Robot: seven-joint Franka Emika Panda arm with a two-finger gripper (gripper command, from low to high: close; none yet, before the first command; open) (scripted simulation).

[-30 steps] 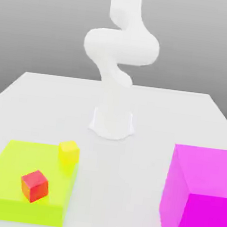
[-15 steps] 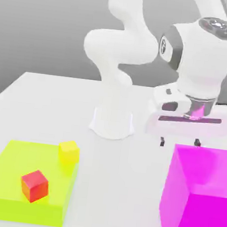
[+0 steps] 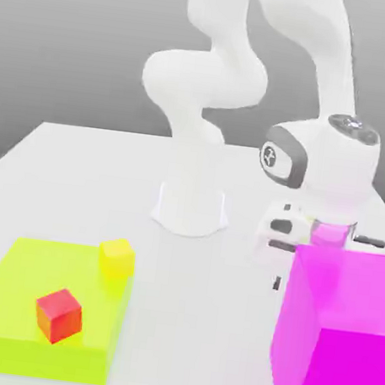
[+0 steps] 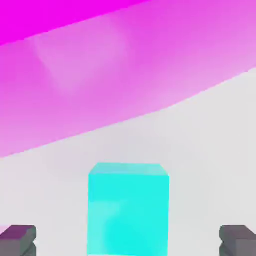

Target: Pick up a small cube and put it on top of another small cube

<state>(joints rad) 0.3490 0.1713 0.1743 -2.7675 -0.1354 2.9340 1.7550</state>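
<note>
Hovering my gripper with jaws spread wide either side of the small cyan cube, untouched on the table, magenta block just beside it.

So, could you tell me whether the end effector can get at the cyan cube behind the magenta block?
Probably yes: the open end effector straddles the cyan cube, clear of the magenta block.

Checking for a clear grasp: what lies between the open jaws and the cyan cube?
Nothing. In the hand view the small cyan cube sits on bare white table, between the two fingertips with open gaps either side; the magenta block stands beyond.
</note>
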